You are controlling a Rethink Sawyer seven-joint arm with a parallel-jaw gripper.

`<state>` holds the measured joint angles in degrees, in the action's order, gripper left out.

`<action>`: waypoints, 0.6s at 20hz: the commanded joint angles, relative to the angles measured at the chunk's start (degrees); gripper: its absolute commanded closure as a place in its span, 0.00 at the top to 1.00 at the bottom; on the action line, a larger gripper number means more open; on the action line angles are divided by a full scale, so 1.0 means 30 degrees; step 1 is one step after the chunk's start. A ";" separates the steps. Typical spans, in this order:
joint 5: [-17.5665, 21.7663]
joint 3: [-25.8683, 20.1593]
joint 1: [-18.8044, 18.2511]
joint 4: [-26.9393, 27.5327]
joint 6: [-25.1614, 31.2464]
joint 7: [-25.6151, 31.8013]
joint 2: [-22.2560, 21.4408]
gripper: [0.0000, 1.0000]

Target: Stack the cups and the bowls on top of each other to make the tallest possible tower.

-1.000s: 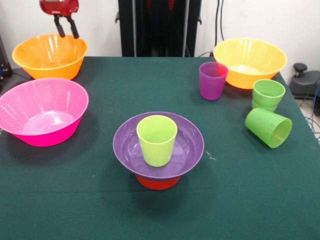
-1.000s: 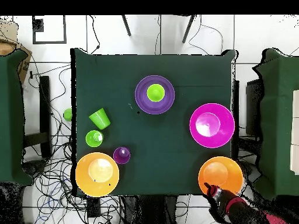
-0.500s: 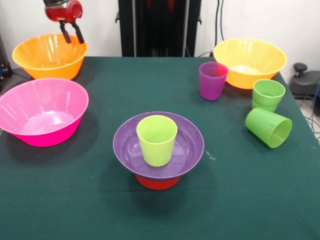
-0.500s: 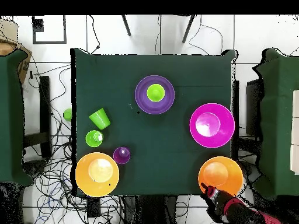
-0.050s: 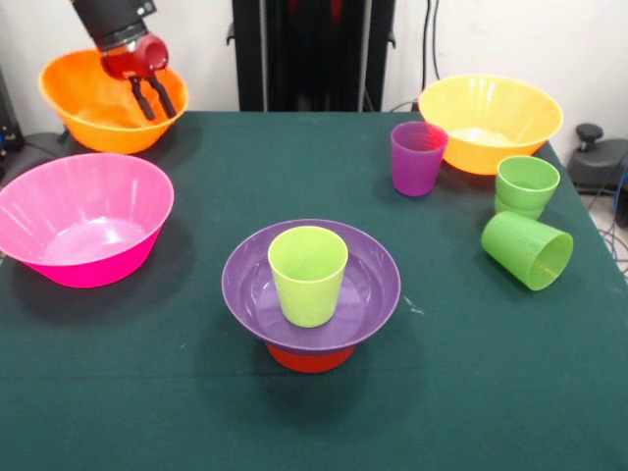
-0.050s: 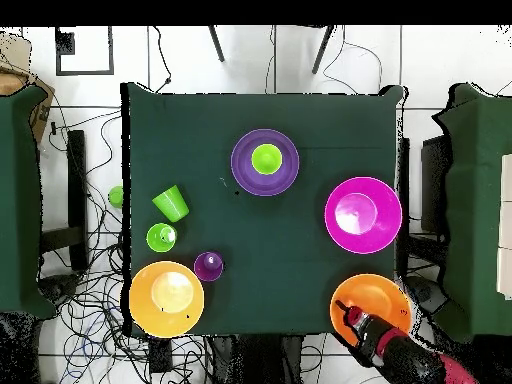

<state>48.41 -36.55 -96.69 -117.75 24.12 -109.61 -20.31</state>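
The tower stands mid-table: a yellow-green cup (image 5: 308, 275) in a purple bowl (image 5: 365, 294) on a small orange bowl (image 5: 309, 359), also seen from overhead as the purple bowl (image 6: 243, 163). My gripper (image 5: 161, 114) (image 6: 345, 311) is open at the right rim of the far-left orange-yellow bowl (image 5: 93, 98) (image 6: 378, 300), both fingers inside, and the bowl sits tilted and raised. A big pink bowl (image 5: 83, 221) lies in front of it. A second orange-yellow bowl (image 5: 491, 123), a purple cup (image 5: 417, 157) and two green cups, one upright (image 5: 526, 184) and one on its side (image 5: 527, 250), are at the right.
The green tabletop (image 5: 196, 412) ends close behind the far-left bowl. A small green object (image 6: 116, 196) lies off the table beside the cups' side. Cables cover the floor around the table.
My gripper came down over the far-left orange-yellow bowl's rim. The bowl has shifted toward the table's middle and risen with a tilt.
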 commanded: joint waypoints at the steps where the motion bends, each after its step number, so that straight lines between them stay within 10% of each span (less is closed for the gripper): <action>1: 0.1755 -0.1174 0.0436 0.2289 0.0796 0.5567 0.1779 1.00; 12: 0.1323 -0.1718 0.0067 0.3683 0.2567 0.7231 0.2909 1.00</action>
<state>49.11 -38.91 -99.04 -116.05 25.67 -108.33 -16.38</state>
